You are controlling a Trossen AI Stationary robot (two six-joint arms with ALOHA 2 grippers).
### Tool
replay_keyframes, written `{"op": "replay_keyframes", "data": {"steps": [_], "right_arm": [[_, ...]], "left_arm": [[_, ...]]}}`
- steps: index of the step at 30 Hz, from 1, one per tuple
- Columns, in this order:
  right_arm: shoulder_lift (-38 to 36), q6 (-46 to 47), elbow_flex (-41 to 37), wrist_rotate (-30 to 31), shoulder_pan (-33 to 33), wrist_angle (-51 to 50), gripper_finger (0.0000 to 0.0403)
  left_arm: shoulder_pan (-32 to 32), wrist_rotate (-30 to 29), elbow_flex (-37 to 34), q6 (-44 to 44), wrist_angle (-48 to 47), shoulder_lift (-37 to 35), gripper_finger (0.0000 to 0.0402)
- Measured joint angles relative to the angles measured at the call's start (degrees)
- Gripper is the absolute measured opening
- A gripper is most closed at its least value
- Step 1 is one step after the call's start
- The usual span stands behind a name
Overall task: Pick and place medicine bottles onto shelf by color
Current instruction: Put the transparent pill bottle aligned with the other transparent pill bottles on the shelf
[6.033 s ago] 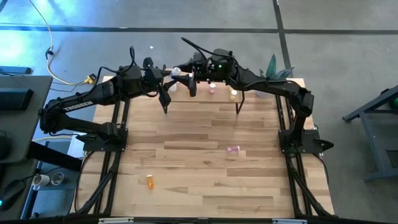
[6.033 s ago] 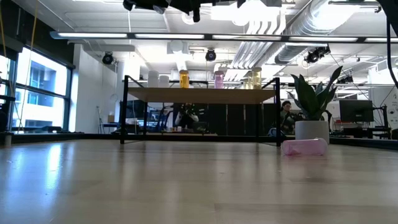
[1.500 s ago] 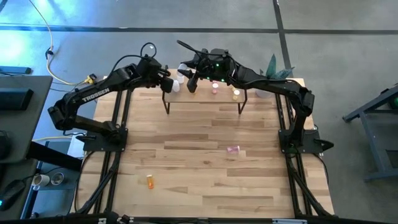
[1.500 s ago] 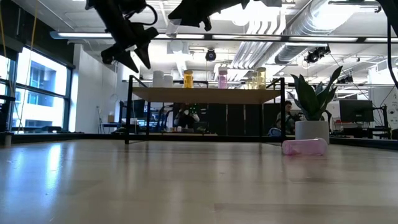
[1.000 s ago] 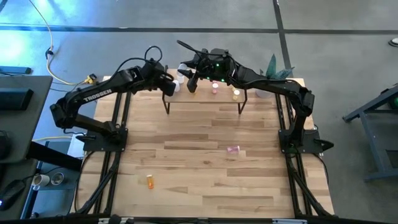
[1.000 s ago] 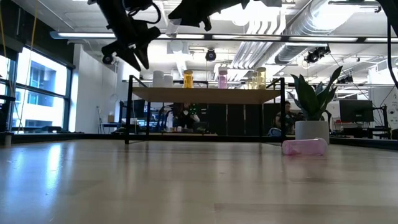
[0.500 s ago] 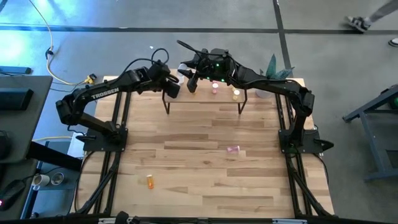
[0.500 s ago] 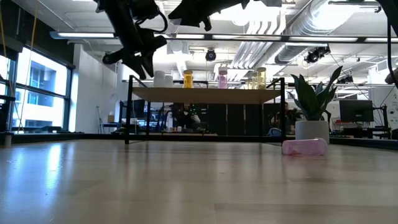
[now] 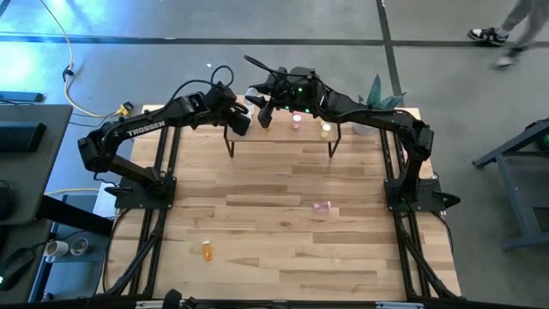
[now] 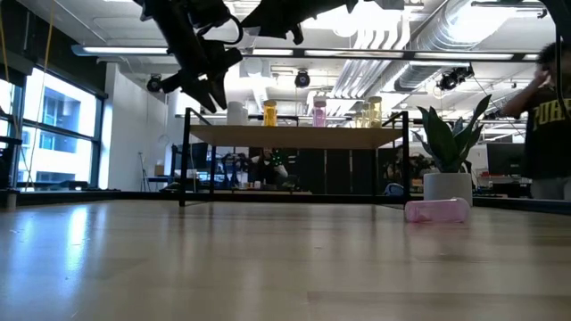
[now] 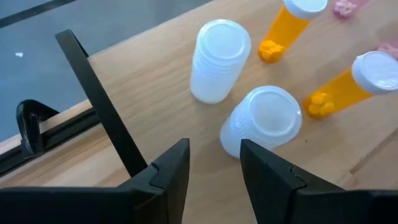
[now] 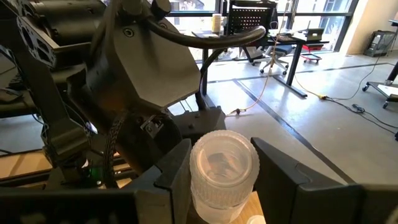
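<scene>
Left end effector (image 9: pixel 240 123) hangs over the left end of the shelf (image 9: pixel 283 137), fingers (image 11: pixel 168 171) set narrow with nothing between them. Directly below it in the left wrist view: two white bottles (image 11: pixel 219 59) standing upright on the shelf top, close together near the corner, black shelf leg (image 11: pixel 102 115) just beside. Two orange bottles (image 11: pixel 292 28) sit just past the white ones on the same board.

Right end effector (image 9: pixel 262 112) is over the shelf's back-left area, next to the left one. It's gripping a clear bottle (image 12: pixel 222 171) with a white cap, fingers (image 12: pixel 171 171) pressed on both sides, bottle upright in the grip; the left arm fills the background of that wrist view.

Low view: a row of bottles along the shelf top, white at the left end, then orange (image 10: pixel 269 113), pink (image 10: pixel 318 112), and pale yellow ones (image 10: pixel 368 112) toward the right.

Loose on the worktop (image 9: pixel 283 215): a pink bottle (image 9: pixel 321 206) lying on its side right of centre, an orange bottle (image 9: pixel 207 250) nearer the front-left, well apart from each other and from the shelf.

Potted plant (image 10: pixel 449 152) at the worktop's far right corner. A person (image 10: pixel 546 116) stands at the right edge of the low view, in the room behind.
</scene>
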Motion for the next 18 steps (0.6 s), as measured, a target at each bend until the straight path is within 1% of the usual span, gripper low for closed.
{"op": "replay_keyframes", "data": {"steps": [5,10,18], "right_arm": [[0.0,0.0,0.0,0.0,0.0,0.0,0.0128],[0.0,0.0,0.0,0.0,0.0,-0.2,0.0128],[0.0,0.4,0.0,0.0,0.8,-2.4,0.0128]], "left_arm": [[0.0,0.1,0.0,0.0,0.0,0.0,0.0131],[0.0,1.3,0.1,2.0,-0.8,-1.1,0.0131],[0.7,0.5,5.2,3.3,-6.7,-5.7,0.0131]]}}
